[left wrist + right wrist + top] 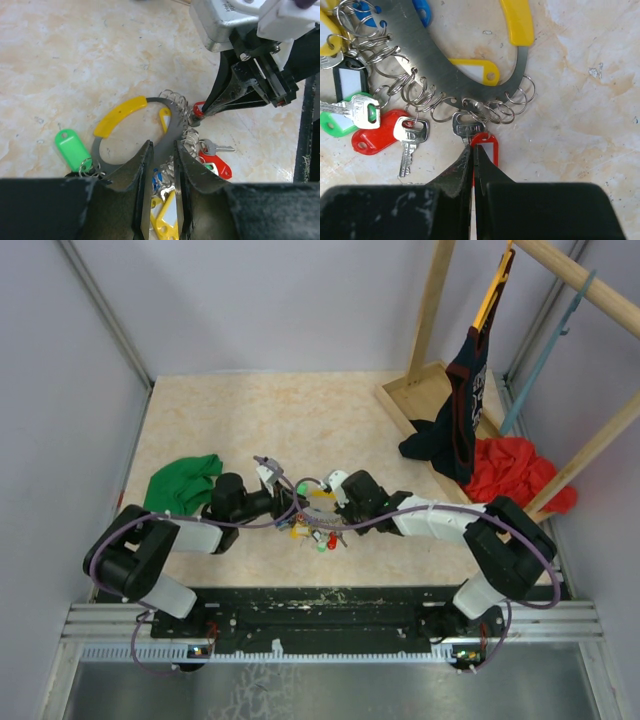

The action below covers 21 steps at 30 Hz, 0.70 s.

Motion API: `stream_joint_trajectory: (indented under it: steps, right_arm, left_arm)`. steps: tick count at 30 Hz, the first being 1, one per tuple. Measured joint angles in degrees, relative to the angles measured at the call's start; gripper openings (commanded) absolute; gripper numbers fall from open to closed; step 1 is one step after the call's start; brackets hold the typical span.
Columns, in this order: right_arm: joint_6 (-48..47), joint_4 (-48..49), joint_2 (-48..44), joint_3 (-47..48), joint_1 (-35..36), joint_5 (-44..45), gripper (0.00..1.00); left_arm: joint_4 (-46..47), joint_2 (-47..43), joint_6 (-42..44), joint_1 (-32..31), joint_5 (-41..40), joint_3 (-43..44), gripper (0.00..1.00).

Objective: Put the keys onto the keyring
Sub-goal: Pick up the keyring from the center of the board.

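Note:
The keyring (172, 125) is a flat grey metal band with a yellow sleeve (120, 116); it lies on the table at the centre (305, 508). My left gripper (163, 150) is part open near the band, with tagged keys bunched below it. Many small split rings hang along the band (435, 65). My right gripper (472, 150) is shut on a silver key (467, 126) with a red tag (489, 146), held against the ring's edge; it shows in the left wrist view (200, 112). A second red-tagged key (410, 137) hangs on a split ring.
Green (72, 147), yellow (472, 70) and blue (422, 10) tags hang on the ring. A green cloth (182, 483) lies left. A red cloth (515, 470) and a hanging dark garment (462, 410) are at the wooden rack (430, 310) at back right.

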Motion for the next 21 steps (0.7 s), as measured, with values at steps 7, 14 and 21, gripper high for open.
stream_joint_trajectory:
  steps: [7, 14, 21]
  right_arm:
    - [-2.3, 1.4, -3.5, 0.0, 0.0, -2.3, 0.00]
    - [-4.9, 3.0, -5.8, 0.0, 0.0, -4.0, 0.00]
    - [-0.5, 0.7, -5.6, 0.2, 0.0, -1.0, 0.53]
  left_arm:
    - [5.1, 3.4, 0.2, 0.0, 5.1, 0.0, 0.29]
    - [8.7, 9.5, -0.2, 0.0, 10.9, 2.8, 0.29]
    - [9.9, 11.3, -0.3, 0.0, 11.9, 3.6, 0.29]
